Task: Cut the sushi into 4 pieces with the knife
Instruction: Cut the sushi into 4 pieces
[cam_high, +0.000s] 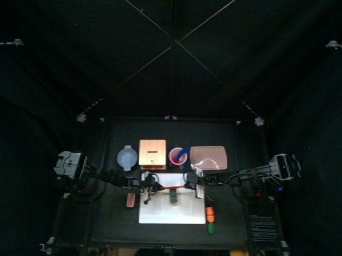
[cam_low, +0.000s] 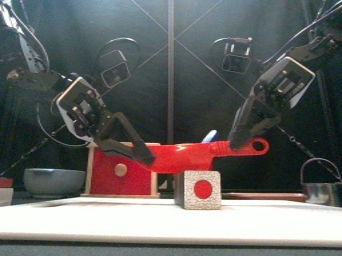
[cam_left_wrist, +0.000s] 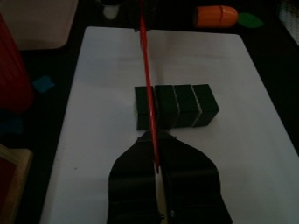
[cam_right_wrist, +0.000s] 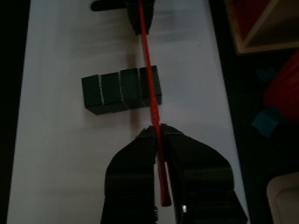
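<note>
Both left tool (cam_left_wrist: 156, 140) and right tool (cam_right_wrist: 153, 135) pinched tight on red knife (cam_low: 194, 153) over sushi roll (cam_left_wrist: 184, 106).

I see the booth mostly dark; the white cutting board (cam_high: 167, 212) glares in the top view, but looks dim from both wrists.

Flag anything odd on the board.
Nothing spilled or damaged. The sushi lies in slices on the board. Only oddity: the left gripper and right gripper share one red knife, one at each end.
</note>
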